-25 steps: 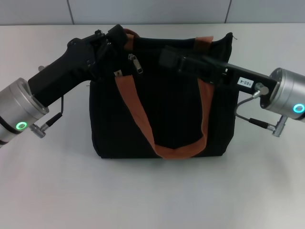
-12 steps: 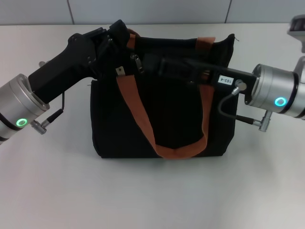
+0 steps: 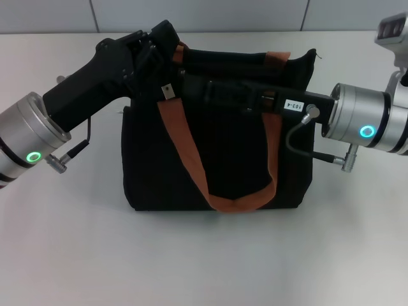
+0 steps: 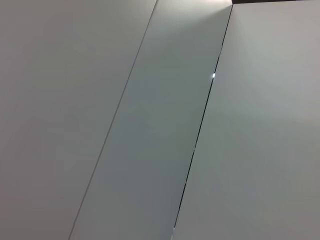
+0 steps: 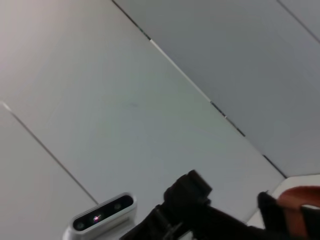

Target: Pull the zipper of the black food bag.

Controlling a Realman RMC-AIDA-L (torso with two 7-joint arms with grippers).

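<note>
Both grippers, left and right, crowd the bag top at upper centre (finger states and zipper hidden), so pulling looks barely begun.

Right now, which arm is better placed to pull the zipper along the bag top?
Probably the right. The right gripper reaches across the black food bag top toward its left end; the left gripper sits at that corner, as if bracing.
</note>
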